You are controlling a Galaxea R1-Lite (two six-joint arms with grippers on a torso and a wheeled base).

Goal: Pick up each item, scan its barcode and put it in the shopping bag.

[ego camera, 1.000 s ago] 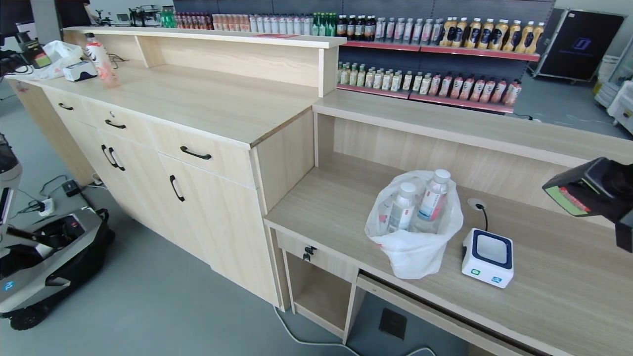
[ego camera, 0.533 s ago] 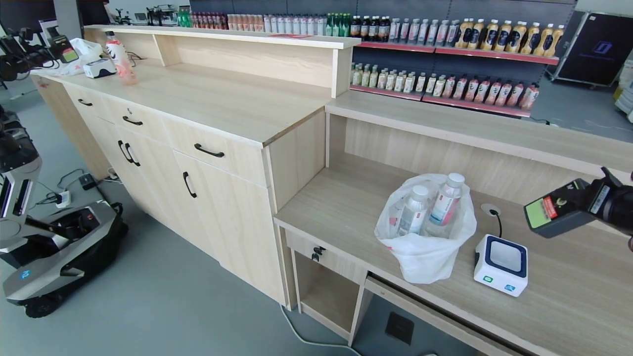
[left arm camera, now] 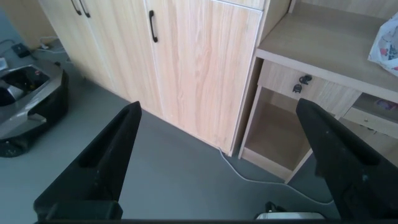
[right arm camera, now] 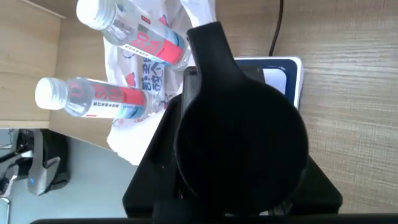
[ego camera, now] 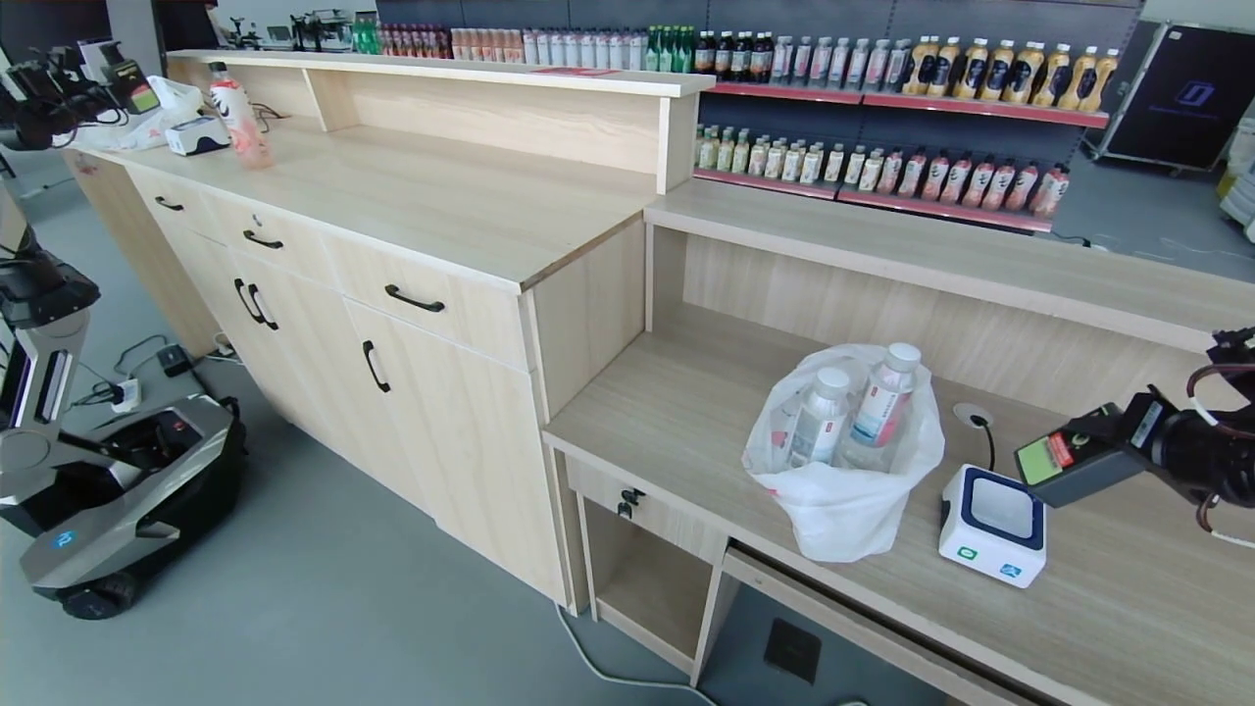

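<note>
R gripper [ego camera: 1145,438] clamps dark rectangular box w/ green-red label [ego camera: 1067,461], tilted, above white square scanner w/ blue frame [ego camera: 992,527], beside white plastic bag [ego camera: 833,510] w/ two clear bottles [ego camera: 880,397]. L gripper [left arm camera: 217,111] wide apart, over grey floor [left arm camera: 180,174].

Right arm [ego camera: 1204,453] reaches in from the robot's right, right gripper [ego camera: 1129,443] clamped on a dark box [ego camera: 1074,459] held out leftward; left gripper [left arm camera: 214,163] hangs low, pointing nearly level, fingers [left arm camera: 93,167] spread wide apart.
</note>
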